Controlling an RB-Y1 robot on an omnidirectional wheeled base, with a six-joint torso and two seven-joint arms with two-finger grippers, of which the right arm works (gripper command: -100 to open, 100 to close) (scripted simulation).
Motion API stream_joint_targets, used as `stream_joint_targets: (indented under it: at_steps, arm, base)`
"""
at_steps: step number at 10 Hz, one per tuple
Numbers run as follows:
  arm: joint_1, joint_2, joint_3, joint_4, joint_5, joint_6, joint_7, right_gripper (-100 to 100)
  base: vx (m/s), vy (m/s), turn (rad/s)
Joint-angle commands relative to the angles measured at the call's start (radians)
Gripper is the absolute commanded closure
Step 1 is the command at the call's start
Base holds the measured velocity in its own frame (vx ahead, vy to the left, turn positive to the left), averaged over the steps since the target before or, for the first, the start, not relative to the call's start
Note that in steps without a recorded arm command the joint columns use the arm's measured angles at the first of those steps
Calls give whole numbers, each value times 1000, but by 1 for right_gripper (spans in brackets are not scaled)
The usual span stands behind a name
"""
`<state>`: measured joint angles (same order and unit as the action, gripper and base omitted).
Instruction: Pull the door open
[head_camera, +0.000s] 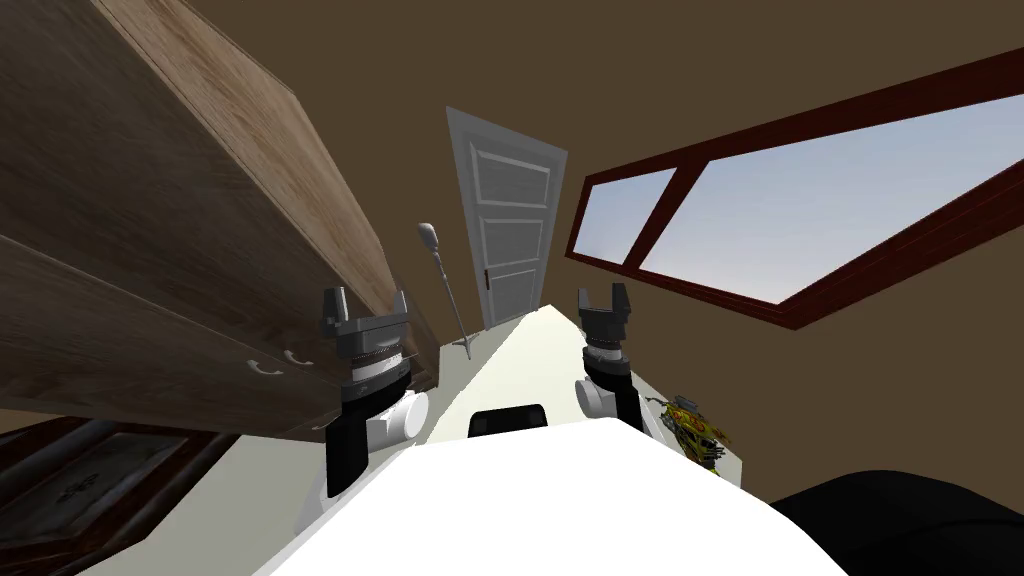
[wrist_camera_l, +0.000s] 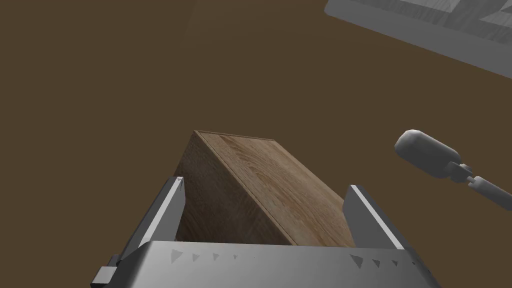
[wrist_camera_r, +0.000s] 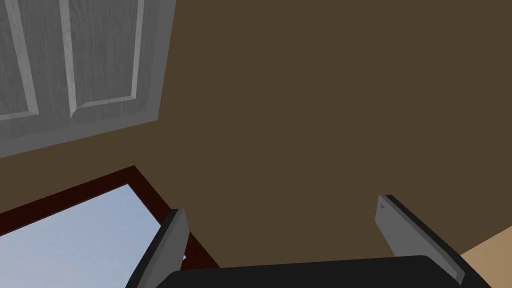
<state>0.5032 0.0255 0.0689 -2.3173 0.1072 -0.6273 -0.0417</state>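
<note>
The large brown wood-grain cabinet (head_camera: 180, 230) runs along the wall on my left. Across from it, on the right wall, is a wide window with a dark red frame (head_camera: 800, 200).

Between them, at the far end of a strip of pale floor (head_camera: 530, 345), stands the light grey panelled door (head_camera: 510, 230). It looks shut, flush in the brown wall, and it is well apart from both grippers. I judge that none of the task is done. I have to drive up to the door, take hold of what I read as a small dark handle (head_camera: 487, 281) on its edge, and then pull.

A thin grey pole with a rounded head (head_camera: 431, 238) stands near the cabinet's far end, beside my path to the door.

Both forearms are raised ahead of me and roughly level with each other, fingers pointing up and forward. The left gripper (head_camera: 365, 298) hangs close beside the cabinet, fingers spread with nothing held. Its wrist view looks past them onto the cabinet's top corner. The right gripper (head_camera: 603, 296) is near the window's end, likewise spread wide and empty. A small yellow-green object (head_camera: 695, 425) lies on the floor to my right.
</note>
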Motion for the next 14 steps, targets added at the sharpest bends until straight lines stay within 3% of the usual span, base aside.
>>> stream_joint_targets:
  at_steps: [1, 5, 14]
  arm:
    - [-8, -10, 1, 30, -23, -6, -22, -100]
    - [-26, -29, 3, 93, -71, -18, -69, -100]
    - [-83, -75, 9, 296, -226, -58, -220, -100]
  base:
    - [-20, -66, 163]
    - [105, 17, 128]
    - [99, -9, 165]
